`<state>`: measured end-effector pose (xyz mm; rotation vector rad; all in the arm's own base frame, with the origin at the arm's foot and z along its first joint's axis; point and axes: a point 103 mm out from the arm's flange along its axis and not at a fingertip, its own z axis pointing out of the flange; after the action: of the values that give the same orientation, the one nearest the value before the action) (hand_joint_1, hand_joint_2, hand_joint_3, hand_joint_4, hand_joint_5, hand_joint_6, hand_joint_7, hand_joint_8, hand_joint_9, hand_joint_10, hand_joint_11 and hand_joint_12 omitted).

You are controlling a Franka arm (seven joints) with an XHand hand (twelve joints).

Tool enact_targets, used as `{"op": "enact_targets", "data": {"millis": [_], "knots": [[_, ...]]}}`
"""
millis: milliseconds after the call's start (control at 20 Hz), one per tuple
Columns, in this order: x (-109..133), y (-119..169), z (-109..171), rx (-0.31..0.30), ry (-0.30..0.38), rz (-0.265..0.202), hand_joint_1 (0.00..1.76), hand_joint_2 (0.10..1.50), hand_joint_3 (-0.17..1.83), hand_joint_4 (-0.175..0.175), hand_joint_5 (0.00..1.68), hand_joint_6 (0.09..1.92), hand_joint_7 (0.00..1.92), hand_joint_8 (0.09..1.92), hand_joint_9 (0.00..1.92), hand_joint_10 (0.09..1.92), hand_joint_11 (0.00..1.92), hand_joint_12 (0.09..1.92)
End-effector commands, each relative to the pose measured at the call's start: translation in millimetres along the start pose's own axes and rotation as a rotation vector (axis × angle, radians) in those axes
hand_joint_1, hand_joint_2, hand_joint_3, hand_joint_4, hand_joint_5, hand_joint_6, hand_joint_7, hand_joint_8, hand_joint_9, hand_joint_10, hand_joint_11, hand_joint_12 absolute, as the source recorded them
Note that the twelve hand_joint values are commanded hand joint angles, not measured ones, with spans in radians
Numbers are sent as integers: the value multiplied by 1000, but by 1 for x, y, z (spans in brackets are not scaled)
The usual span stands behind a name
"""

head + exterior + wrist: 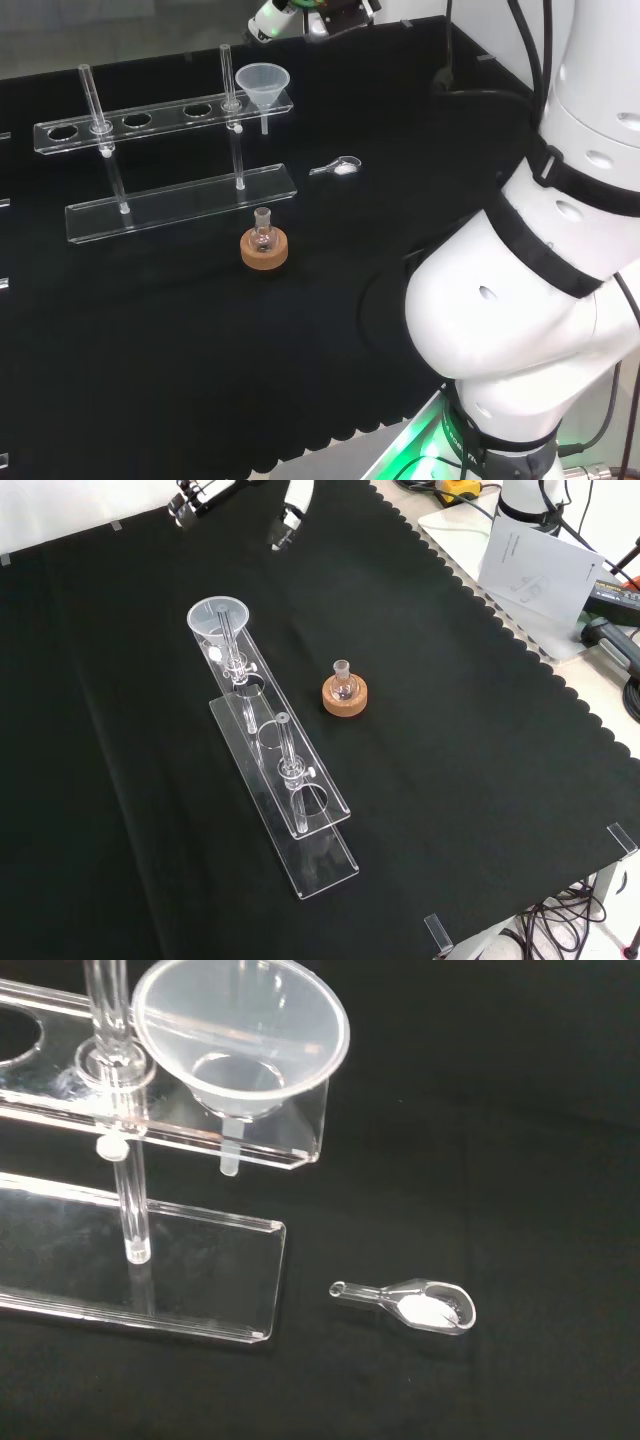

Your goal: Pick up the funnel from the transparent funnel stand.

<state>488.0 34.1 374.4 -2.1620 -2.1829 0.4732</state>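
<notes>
Fingers (283, 525) too unclear to judge, well short of the funnel (240, 1045); probably light, slippery plastic, best pinched at the rim.

Small flask (263, 236) upright on cork ring (264, 250); glass scoop (415, 1303) w/ prob. white powder nearby.

The arm (520, 300) is built of big, rounded, glossy white links, parted at the seams by black bands. Small pale round caps dot the white shells, and black cables (530, 50) run down beside the uppermost link. Below the lowest link sits a darker collar with a green glow at its foot, and a thin black cable hangs just beside that collar.
</notes>
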Motion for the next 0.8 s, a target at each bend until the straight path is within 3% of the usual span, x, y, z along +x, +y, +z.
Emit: {"op": "enact_targets", "data": {"millis": [50, 350, 700, 800], "knots": [[25, 37, 26, 105, -8, 4, 442, 854, 233, 37, 0, 87, 0, 185, 32, 713, 0, 1452], [19, 54, 41, 141, 44, 9, 459, 819, 223, 31, 2, 87, 0, 177, 38, 729, 28, 1479], [28, 66, 59, 181, 35, 15, 488, 791, 215, 19, 17, 87, 0, 201, 57, 755, 45, 1488], [20, 70, 63, 188, 70, -74, 492, 786, 213, 18, 11, 87, 0, 197, 57, 758, 51, 1490]]}}
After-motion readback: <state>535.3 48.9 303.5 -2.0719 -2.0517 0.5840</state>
